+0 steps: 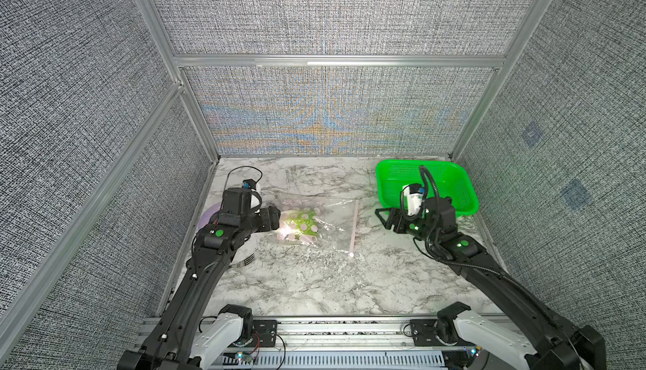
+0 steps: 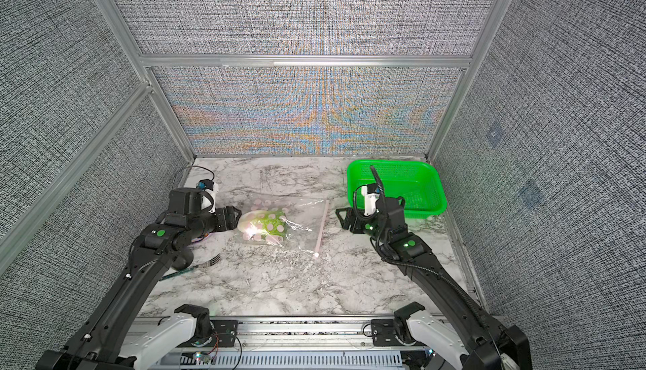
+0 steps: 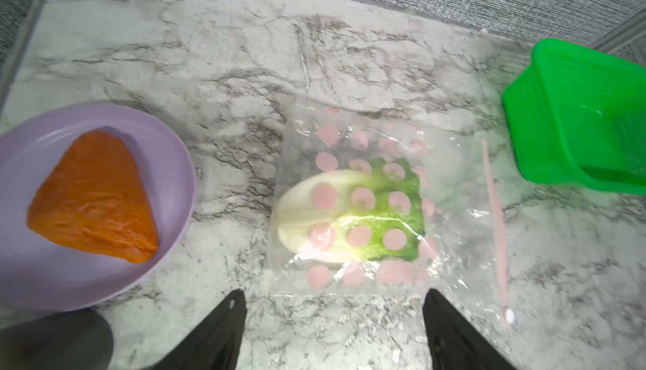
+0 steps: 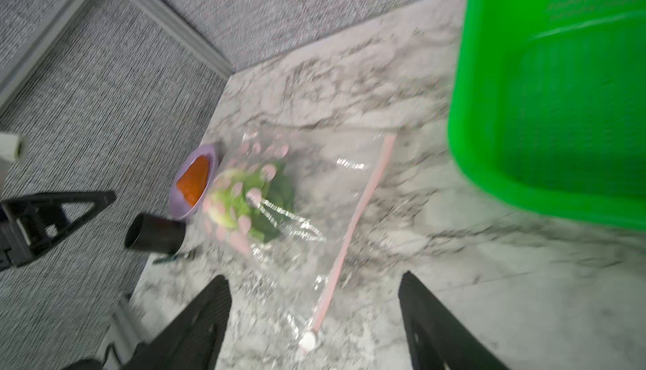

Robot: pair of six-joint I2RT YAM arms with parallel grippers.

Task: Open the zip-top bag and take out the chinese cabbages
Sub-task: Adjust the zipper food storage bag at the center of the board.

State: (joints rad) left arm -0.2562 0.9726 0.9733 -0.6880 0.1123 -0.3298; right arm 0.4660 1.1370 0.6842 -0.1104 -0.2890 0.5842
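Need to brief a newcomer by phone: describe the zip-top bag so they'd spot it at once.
On the marble tabletop, look mid-table, just left of the green basket. The zip-top bag lies flat there, a cabbage inside. Unlike its neighbours, it is clear crinkly plastic with pale pink dots and a pink zip strip.

both top views look down from high over the table (image 1: 314,281); both wrist cameras, lower and closer, share the zip-top bag (image 3: 454,183).

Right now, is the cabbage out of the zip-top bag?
No, the chinese cabbage lies inside the dotted zip-top bag, whose pink zip strip runs unbroken along one edge.
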